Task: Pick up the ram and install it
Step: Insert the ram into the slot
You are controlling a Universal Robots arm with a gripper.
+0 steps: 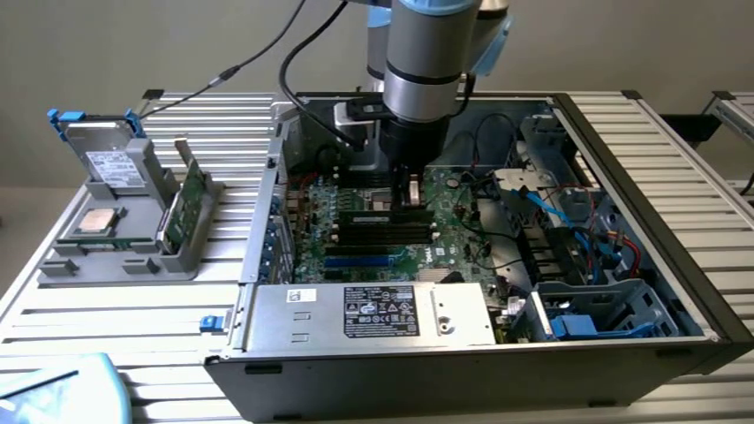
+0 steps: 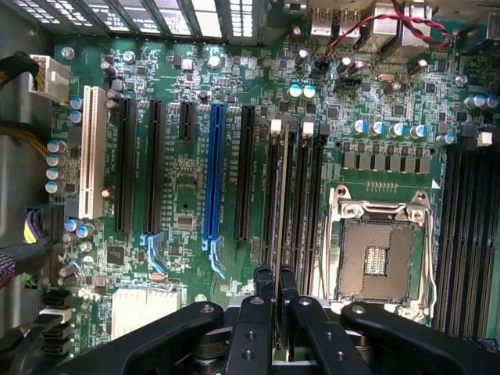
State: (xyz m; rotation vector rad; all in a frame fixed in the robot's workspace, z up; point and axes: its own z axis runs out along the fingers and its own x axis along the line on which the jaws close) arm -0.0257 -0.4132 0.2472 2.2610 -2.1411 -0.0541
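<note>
— Ram (image 2: 282,195) position?
— Pinched edge-down between the fingers of the gripper (image 2: 276,275), lined up with the memory slots (image 2: 301,203) beside the processor socket (image 2: 380,250) on the motherboard (image 2: 180,180)
— Why that hold?
— Judged: the narrow edge must meet its slot squarely; full seating cannot be confirmed from these views

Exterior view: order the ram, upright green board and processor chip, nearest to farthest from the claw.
1. The ram, gripped in the claw, inside the case.
2. The green board, in the holder, exterior view's left.
3. The processor chip, further left.
</note>
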